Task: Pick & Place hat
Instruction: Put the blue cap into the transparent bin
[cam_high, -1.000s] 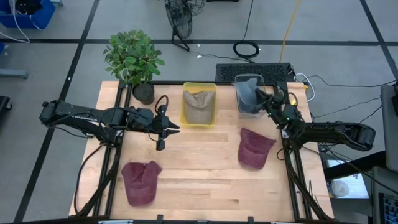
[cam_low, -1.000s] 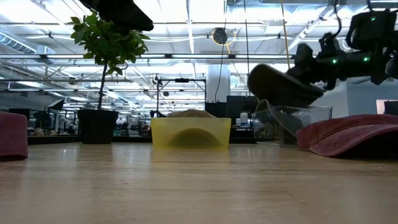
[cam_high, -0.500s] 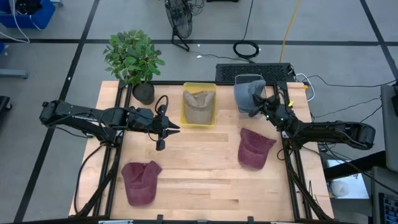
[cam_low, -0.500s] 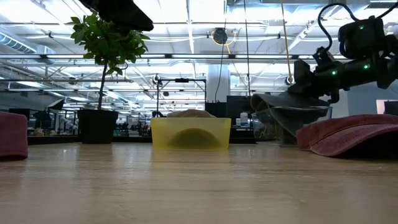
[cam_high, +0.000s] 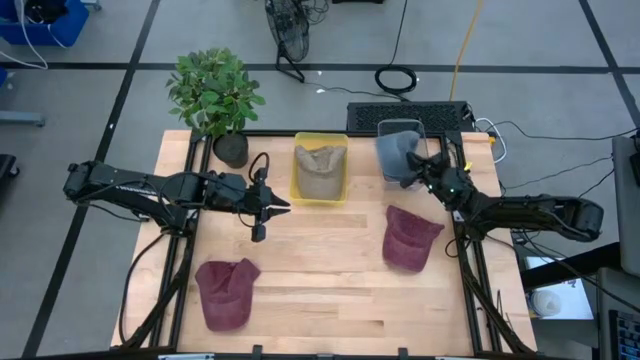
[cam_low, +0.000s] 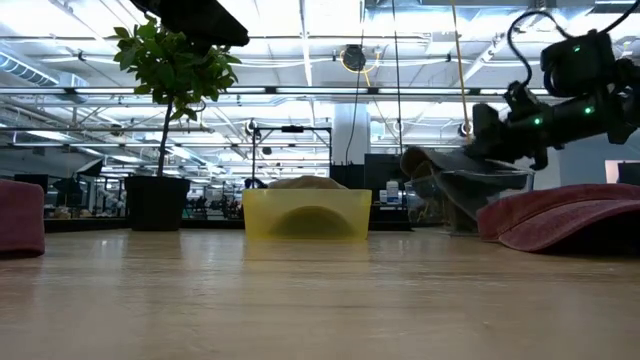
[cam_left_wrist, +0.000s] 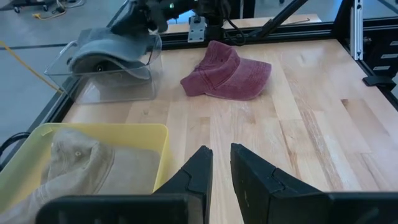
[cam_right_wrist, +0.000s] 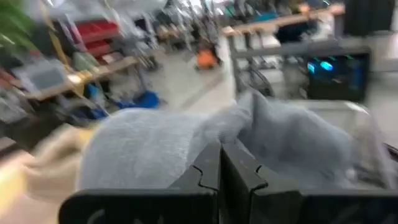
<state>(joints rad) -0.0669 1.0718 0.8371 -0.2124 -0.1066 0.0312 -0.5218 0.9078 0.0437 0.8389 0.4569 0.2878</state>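
Since a second ago my right gripper (cam_high: 424, 170), clamped on the grey hat (cam_high: 396, 152), has lowered it onto the clear bin (cam_high: 402, 128), I judge for release. Left gripper (cam_high: 266, 207), fingers slightly apart, waits mid-table beside the yellow bin (cam_high: 320, 139).

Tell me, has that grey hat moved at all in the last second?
Yes. The right gripper, shut on the grey hat, has lowered it over the clear bin, onto the bin's rim.
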